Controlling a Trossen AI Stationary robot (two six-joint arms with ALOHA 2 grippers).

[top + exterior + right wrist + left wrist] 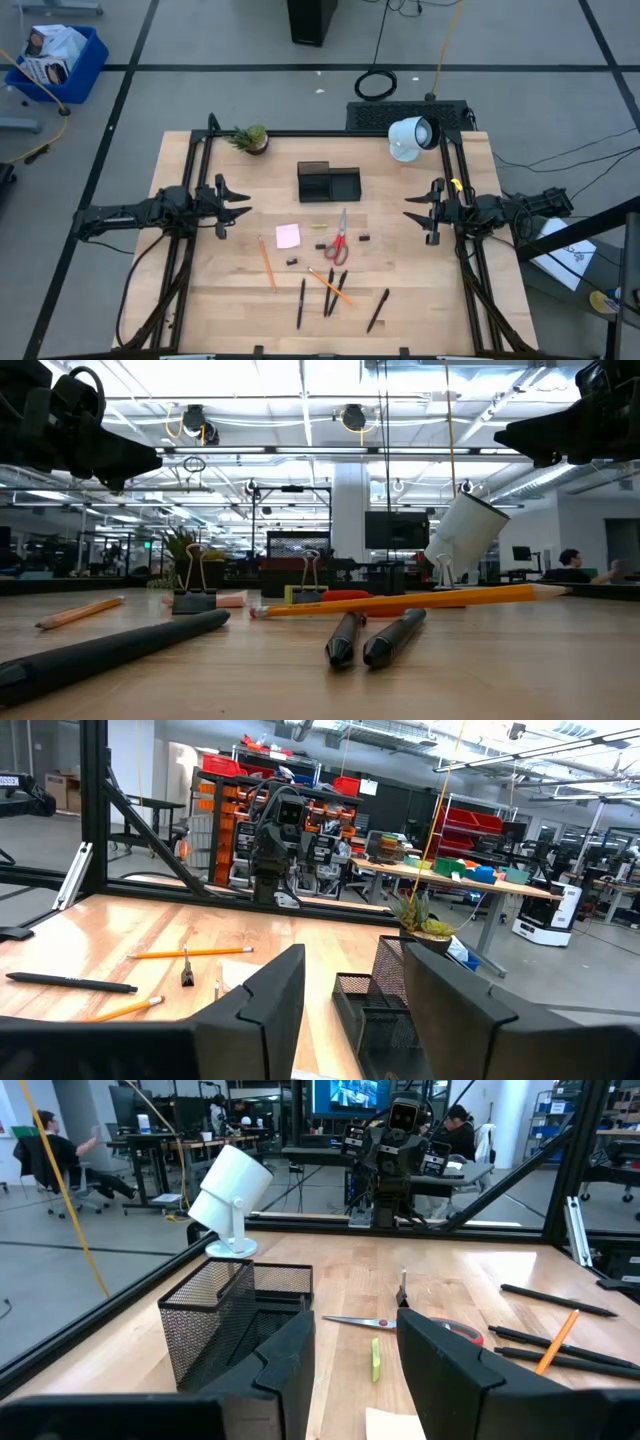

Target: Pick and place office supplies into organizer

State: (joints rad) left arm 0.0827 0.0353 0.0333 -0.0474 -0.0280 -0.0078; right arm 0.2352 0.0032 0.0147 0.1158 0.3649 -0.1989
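Observation:
The black mesh organizer [328,182] stands at the table's far middle, also in the left wrist view [235,1315] and right wrist view [385,995]. Nearer lie the red-handled scissors [339,240], the pink sticky-note pad [288,236], two orange pencils [267,263] [329,284], several black pens [301,302] [377,310], a yellow piece [376,1359] and small black binder clips [292,261] [195,598]. My left gripper [237,205] hovers open at the table's left side, my right gripper [417,213] open at its right; both hold nothing.
A small potted plant [250,138] sits at the far left corner, a white round lamp-like device [410,138] at the far right. A black frame [196,150] runs along the table's sides. Bare wood lies between both grippers and the supplies. People sit in the room behind.

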